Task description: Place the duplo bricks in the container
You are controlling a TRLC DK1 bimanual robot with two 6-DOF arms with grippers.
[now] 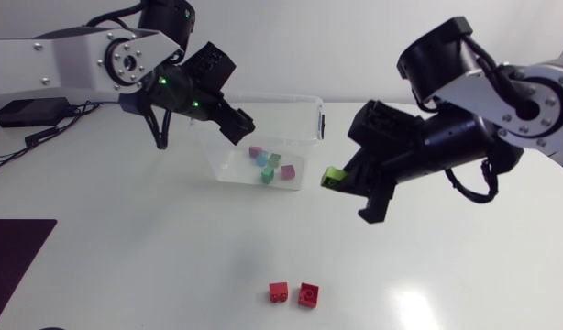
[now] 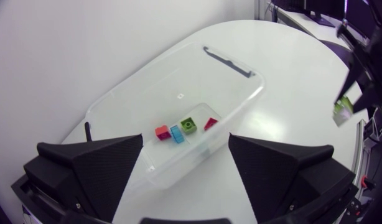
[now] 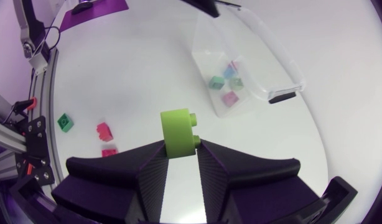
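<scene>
**A:** How far along is the tidying?

**B:** Partway, as I judge it. A clear container (image 1: 311, 137) sits mid-table on the white table (image 1: 126, 257), with several small coloured bricks (image 1: 287, 171) already lying inside. Two red bricks (image 1: 308, 293) lie side by side on the table, well apart from the container. The right wrist view also shows a dark green brick (image 3: 66, 122) on the table near them. Those three look left to do.

**A:** And the grippers?

**B:** The right gripper (image 3: 181, 148) is clamped on a lime-green brick (image 3: 178, 132), one finger pressing each side. It holds the brick in the air just beside the container's right wall, not yet over the opening. The left gripper (image 2: 185, 168) hangs above the container's left end, its fingers spread wide with nothing between them
</scene>
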